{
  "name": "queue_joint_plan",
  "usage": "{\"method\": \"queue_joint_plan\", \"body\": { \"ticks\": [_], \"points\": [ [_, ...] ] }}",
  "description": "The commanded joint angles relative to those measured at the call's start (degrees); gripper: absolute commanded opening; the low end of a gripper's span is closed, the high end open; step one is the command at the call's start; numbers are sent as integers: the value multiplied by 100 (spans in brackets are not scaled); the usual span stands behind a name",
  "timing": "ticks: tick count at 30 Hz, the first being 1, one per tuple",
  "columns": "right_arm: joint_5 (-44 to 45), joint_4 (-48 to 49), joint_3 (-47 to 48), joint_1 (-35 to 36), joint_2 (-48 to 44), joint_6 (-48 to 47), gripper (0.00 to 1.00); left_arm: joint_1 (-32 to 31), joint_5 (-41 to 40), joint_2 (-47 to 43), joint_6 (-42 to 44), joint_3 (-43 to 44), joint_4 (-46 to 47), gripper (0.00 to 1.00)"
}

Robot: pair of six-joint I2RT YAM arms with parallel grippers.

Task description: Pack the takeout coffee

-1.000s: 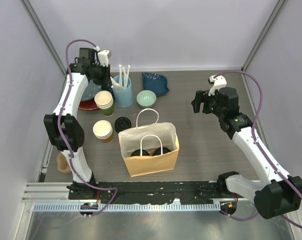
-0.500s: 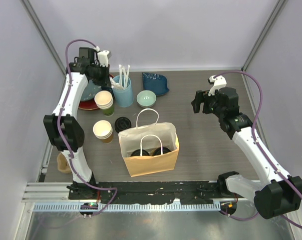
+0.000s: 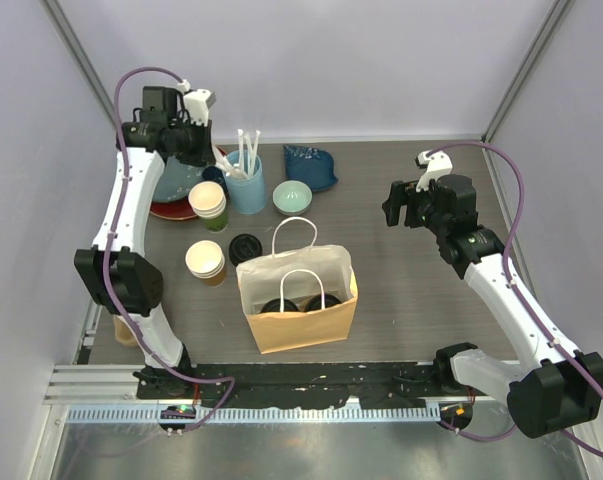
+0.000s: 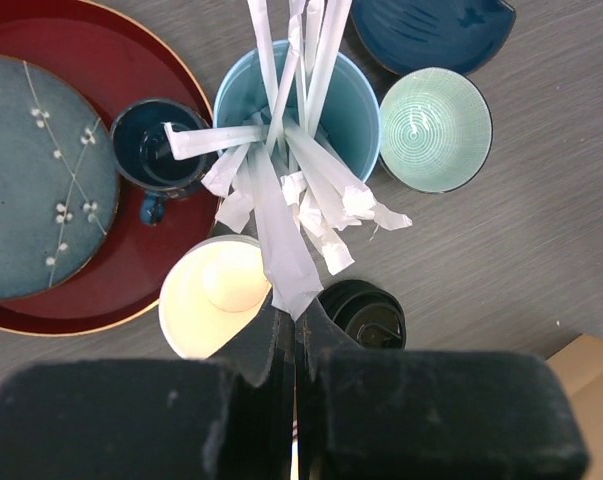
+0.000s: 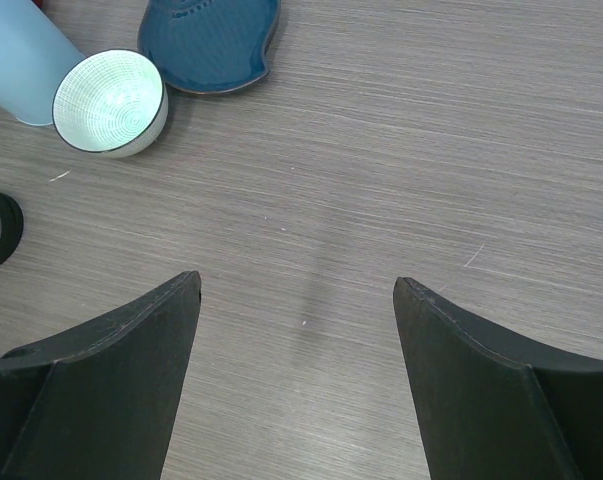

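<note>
The two takeout coffee cups stand inside the open brown paper bag [image 3: 299, 320]; only their black lids [image 3: 279, 305] [image 3: 321, 300] show, the walls are hidden. My left gripper [image 3: 209, 150] is raised over the back left, above the light blue cup [image 3: 245, 188] of wrapped straws. In the left wrist view my left gripper [image 4: 294, 320] is shut on the end of a white paper-wrapped straw [image 4: 276, 235]. My right gripper [image 3: 406, 205] hangs open and empty over bare table right of the bag; its jaws stand wide apart in the right wrist view [image 5: 296, 285].
A mint bowl [image 3: 292, 197], a dark blue dish [image 3: 309, 165] and a red tray [image 3: 176, 208] with a plate stand at the back. Two lidless cup stacks [image 3: 207, 200] [image 3: 205, 260] and a stack of black lids [image 3: 245, 247] stand left of the bag.
My left arm has risen and swung back and to the left, with the wrapped straw in its jaws. The right arm has not moved.
</note>
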Motion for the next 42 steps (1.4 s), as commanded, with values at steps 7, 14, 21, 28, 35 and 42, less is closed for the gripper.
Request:
{"method": "queue_joint_plan", "body": {
  "ticks": [7, 14, 21, 28, 35, 42],
  "points": [
    [-49, 151, 197, -11, -63, -43, 83, -17, -57, -289, 173, 340, -100, 0],
    [-40, 160, 179, -20, -72, -52, 83, -17, -215, -114, 191, 349, -56, 1],
    [-49, 151, 179, -20, -72, -43, 83, -17, -347, 80, 217, 59, 128, 2],
    [-49, 151, 179, -20, -63, -43, 83, -16, -339, 19, 217, -205, 260, 7],
    [-57, 143, 179, -11, -63, -43, 83, -17, -347, 1, 217, -179, 234, 10],
    [-57, 151, 196, -20, -63, -61, 83, -16, -426, -17, 314, -152, 181, 12]
  ]
}}
